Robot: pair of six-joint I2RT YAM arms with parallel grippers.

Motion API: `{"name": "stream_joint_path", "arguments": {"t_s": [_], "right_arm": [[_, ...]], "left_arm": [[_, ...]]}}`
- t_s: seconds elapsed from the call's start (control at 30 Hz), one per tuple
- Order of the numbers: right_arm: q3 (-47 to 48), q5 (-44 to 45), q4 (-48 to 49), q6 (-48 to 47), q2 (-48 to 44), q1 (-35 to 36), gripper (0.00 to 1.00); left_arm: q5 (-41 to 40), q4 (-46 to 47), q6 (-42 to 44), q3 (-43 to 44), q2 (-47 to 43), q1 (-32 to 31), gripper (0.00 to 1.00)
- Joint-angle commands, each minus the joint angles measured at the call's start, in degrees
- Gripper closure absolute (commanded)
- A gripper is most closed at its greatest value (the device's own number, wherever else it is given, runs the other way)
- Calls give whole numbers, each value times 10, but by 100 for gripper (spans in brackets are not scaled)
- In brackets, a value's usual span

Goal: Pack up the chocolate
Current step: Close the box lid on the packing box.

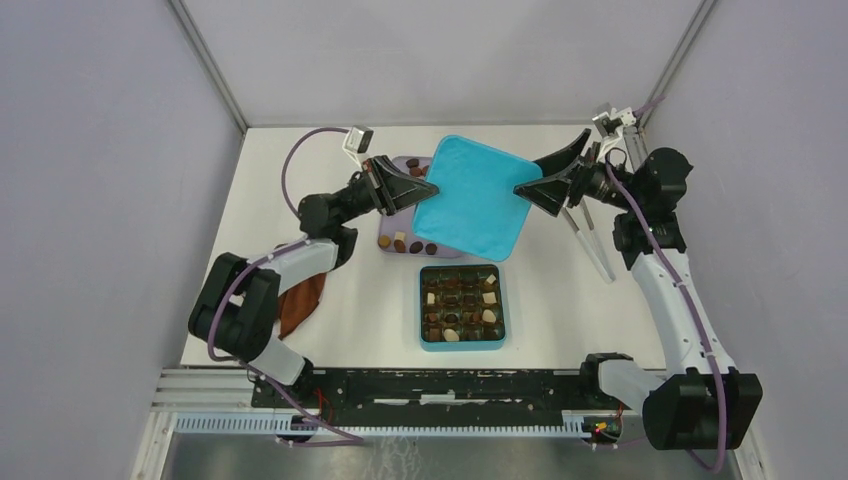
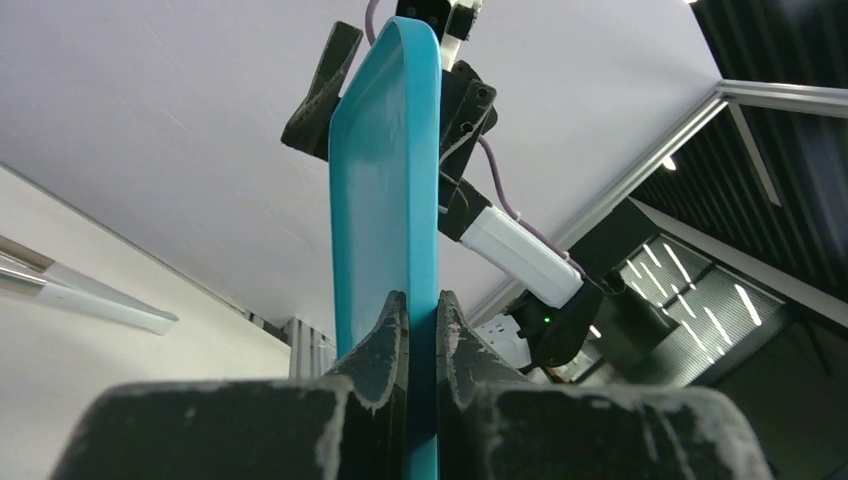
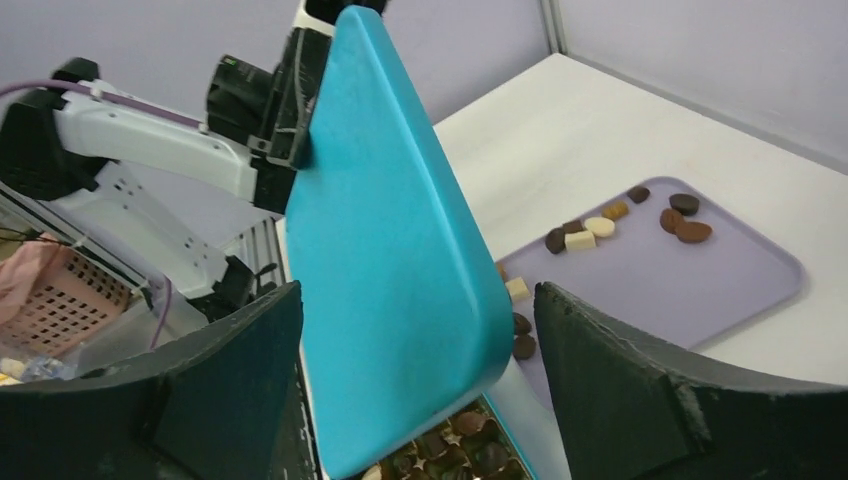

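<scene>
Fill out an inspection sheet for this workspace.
Surface: white table.
Job's things: chocolate partly fills the teal box; loose pieces remain on the lavender tray; teal lid held up off the table.
Clutter: reddish-brown cloth by the left arm; white tongs on the right.
End effectors: left end effector shut on the lid's edge; right end effector open, straddling the opposite edge.
Cables: purple cables along both arms.
Surroundings: grey walls; metal rail at the near edge.

White table [image 1: 580,330] w/ teal box [image 1: 462,345], lavender tray [image 1: 401,225], red-brown cloth [image 1: 300,300], tongs [image 1: 590,240].
</scene>
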Motion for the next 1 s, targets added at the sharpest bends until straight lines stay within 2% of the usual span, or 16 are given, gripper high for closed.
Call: {"name": "stream_joint_path", "arguments": {"t_s": [0.0,0.1,0.17,0.2,0.33,0.37,0.57,0.77,0.83,0.9,0.97], "right_arm": [[-11,10,-107,-130,-8,3,13],[-50,15,-59,-107,-7,9,17],[-82,6,2,-54,-2,9,17],[-100,-3,48,-14,2,9,16],[-193,-9,355,220,15,13,16],[-207,-5,387,251,14,15,17],[-227,13,372,227,-17,62,25],[-235,29,369,230,-7,82,31],[-242,35,393,248,0,83,37],[-246,36,441,285,8,83,49],[-239,28,461,298,12,83,75]], "left_arm": [[-51,42,71,-37,-67,-7,98],[-69,-104,170,-56,-119,-28,98],[-93,-167,215,-70,-151,-38,98],[-106,-172,220,-80,-166,-38,98],[-148,-150,201,-115,-193,-44,98],[-156,-138,193,-128,-193,-46,98],[-201,-60,148,-165,-185,-59,98],[-232,-44,147,-174,-189,-78,98],[-240,-47,154,-175,-192,-88,98],[-245,-64,170,-176,-197,-97,98],[-253,-98,192,-179,-207,-103,98]]}}
